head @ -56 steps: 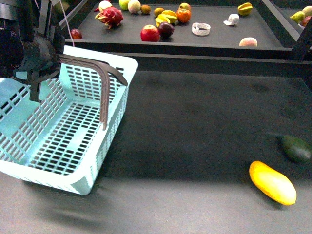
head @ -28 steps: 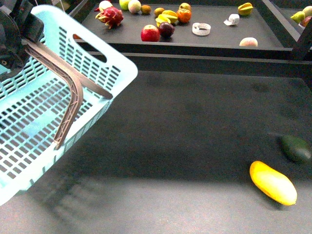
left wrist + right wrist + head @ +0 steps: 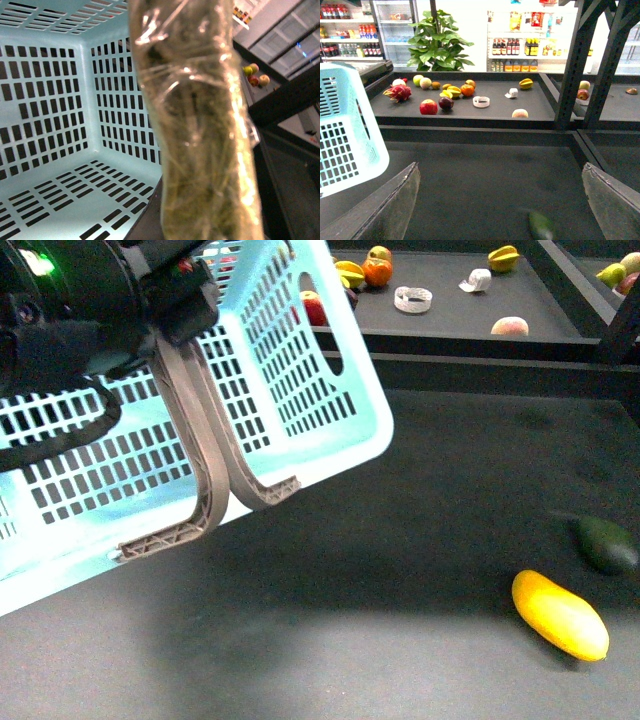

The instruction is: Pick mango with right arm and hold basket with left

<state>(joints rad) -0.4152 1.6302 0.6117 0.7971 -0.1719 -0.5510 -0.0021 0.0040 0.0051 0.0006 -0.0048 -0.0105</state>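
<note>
Left jaws clamp tilted basket [image 3: 300, 370] (by its handles [image 3: 205, 470]); right jaws wide, mango [image 3: 559, 614] untouched

My left arm [image 3: 70, 320] up high, green light on, my left gripper [image 3: 178, 315] clamped on the basket [image 3: 300, 390] handles, my right gripper [image 3: 500, 170] empty, fingers [image 3: 395, 205] spread wide

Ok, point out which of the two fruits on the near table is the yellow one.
The mango: elongated, bright yellow, lying nearer the camera. The dark green fruit just behind it is shorter and rounder.
</note>
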